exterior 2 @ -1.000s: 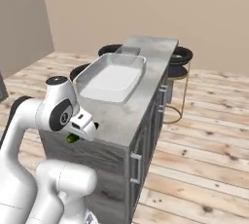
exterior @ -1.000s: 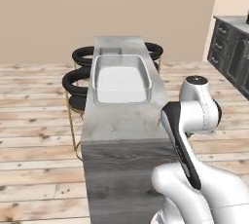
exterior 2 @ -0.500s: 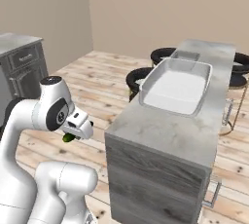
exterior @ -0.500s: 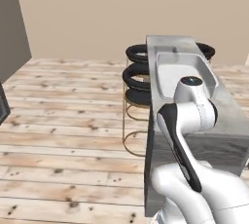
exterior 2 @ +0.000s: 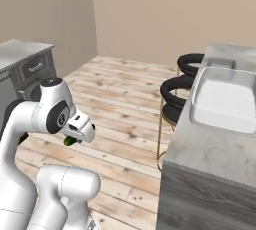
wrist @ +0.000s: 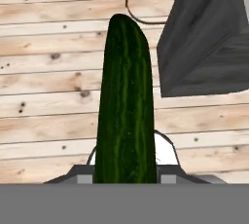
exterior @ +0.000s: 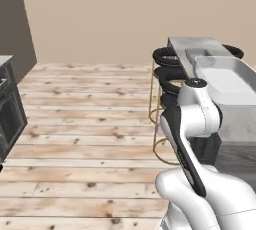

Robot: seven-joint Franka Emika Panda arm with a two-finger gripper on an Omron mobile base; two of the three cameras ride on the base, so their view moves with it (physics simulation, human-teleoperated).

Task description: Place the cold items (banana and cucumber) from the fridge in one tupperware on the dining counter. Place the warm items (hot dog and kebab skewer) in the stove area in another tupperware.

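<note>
The cucumber (wrist: 125,101) sits between the end effector's fingertips in the hand view, and its lower end is cut off at the bottom. In the right base view only a small green bit shows beneath the white hand. The desk (exterior: 240,119) runs off the right edge.

We find no readable text, label, brand, number or sign anywhere in these views. The surfaces we see carry no lettering.
</note>
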